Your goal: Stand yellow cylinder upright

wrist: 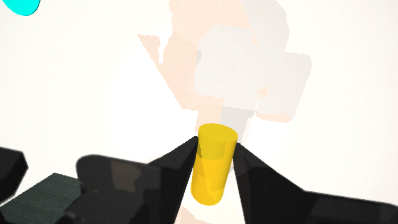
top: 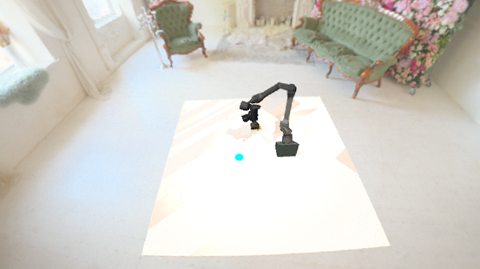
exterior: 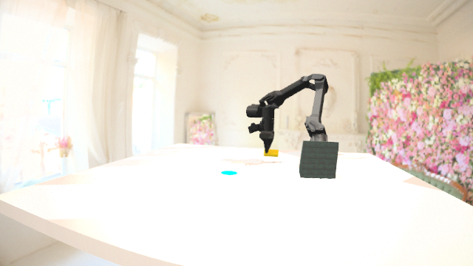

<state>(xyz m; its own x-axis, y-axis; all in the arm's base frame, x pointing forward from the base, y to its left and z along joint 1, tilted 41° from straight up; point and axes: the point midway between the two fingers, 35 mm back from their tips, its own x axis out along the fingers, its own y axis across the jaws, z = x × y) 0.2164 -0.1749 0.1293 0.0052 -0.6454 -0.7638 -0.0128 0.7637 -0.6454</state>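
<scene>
Here the black parallel-jaw gripper (wrist: 215, 150) was clenched on the yellow tall cylinder (wrist: 214, 162), one dark finger (wrist: 175, 160) pressed to each side of it. The cylinder lay on its side on the pale table top (exterior: 148, 207), long axis running away from the wrist camera, its far end sticking out past the fingertips. In the exterior view the gripper (exterior: 267, 149) pointed straight down, tips at the cylinder (exterior: 271, 153), low over the table. The flat cyan circle (exterior: 229, 172) sat well apart from the cylinder, toward the near side and to the left; nothing stood between them. In the wrist view only a slice of the circle (wrist: 22, 6) showed at the top left corner. The dark green box-shaped arm base (exterior: 318, 159) stood to the right of the cylinder, near but apart. The top view showed the circle (top: 239, 157) far from every table edge, with open surface all round it.
</scene>
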